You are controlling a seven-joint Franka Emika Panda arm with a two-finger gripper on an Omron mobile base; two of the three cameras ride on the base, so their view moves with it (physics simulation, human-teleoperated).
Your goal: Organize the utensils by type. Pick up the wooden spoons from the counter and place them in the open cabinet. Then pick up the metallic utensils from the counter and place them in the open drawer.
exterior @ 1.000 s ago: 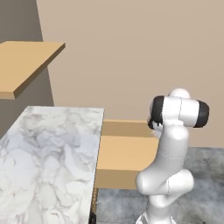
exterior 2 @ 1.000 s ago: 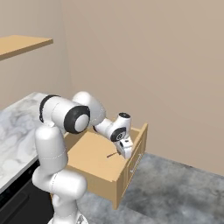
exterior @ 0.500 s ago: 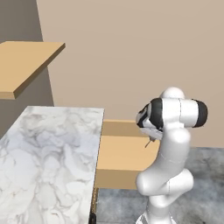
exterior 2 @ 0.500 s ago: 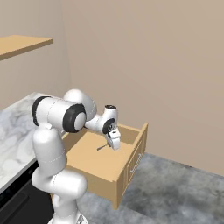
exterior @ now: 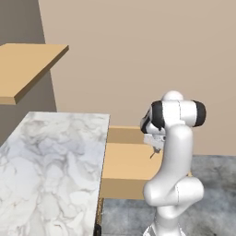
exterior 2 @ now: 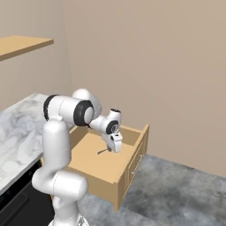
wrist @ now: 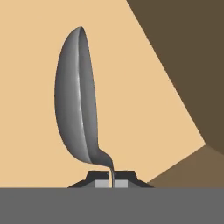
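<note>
My hand (exterior 2: 113, 148) has swung back over the wide light-tan wood open drawer (exterior 2: 103, 165), clamped on the small silver metal spoon (wrist: 78, 100); release looks next.

Beige wall (exterior: 138, 55), grey floor (exterior 2: 176, 194).

Your arm (exterior 2: 59, 145) is glossy white, built of rounded tubular links with black bands at the joints. A bulbous white base swells beneath it. Your gripper (wrist: 111, 180) ends in small dark finger tips with pale grey pads.
</note>
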